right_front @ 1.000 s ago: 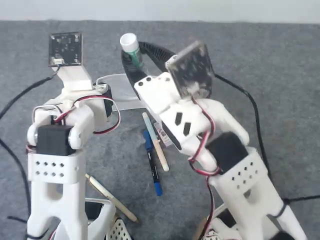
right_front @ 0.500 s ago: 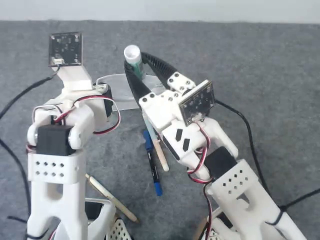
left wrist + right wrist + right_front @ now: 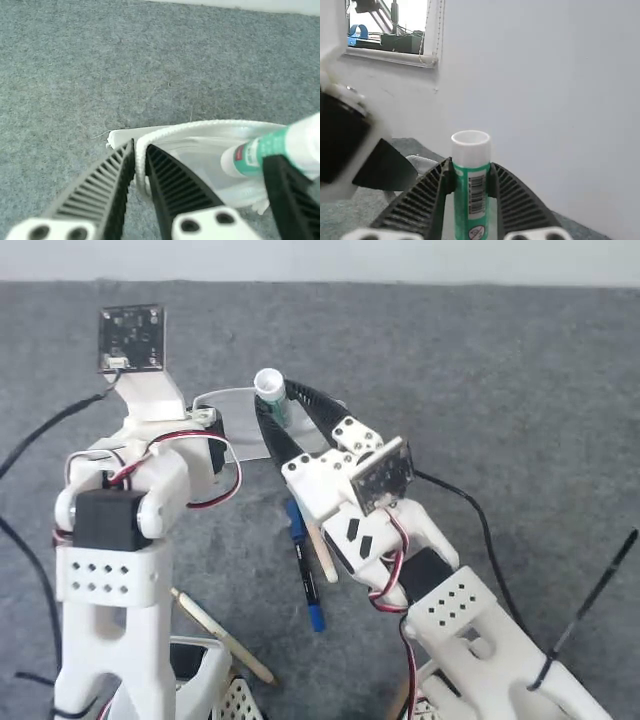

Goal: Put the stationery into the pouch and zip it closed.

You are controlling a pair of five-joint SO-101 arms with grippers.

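- The right gripper (image 3: 471,165) is clenched on the glue stick (image 3: 470,192), its two ribbed jaws pressing the green barrel from either side just below the white cap
- The glue stick hangs off the table with its cap end up and its lower end at the mouth of the pouch (image 3: 215,124); whether that end has passed the rim I cannot tell
- The left gripper (image 3: 139,150) is pinched on the white rim of the pouch near one corner, and seems to be holding the mouth open for the right arm
- The pouch is held up off the grey carpeted table (image 3: 520,370), between the two arms
- The stick looks light, stiff and smooth-sided, so it could slip through the jaws if the grip loosens; a hold across the middle of the barrel suits it well
- The pouch looks thin and floppy, so its mouth would likely sag shut if released; the stiffer seamed rim is the sensible place to take it
- A blue pen (image 3: 303,565), a cream pen (image 3: 320,545) and a wooden pencil (image 3: 222,633) lie on the table nearer the arm bases, not yet packed
- The zip is not yet closed
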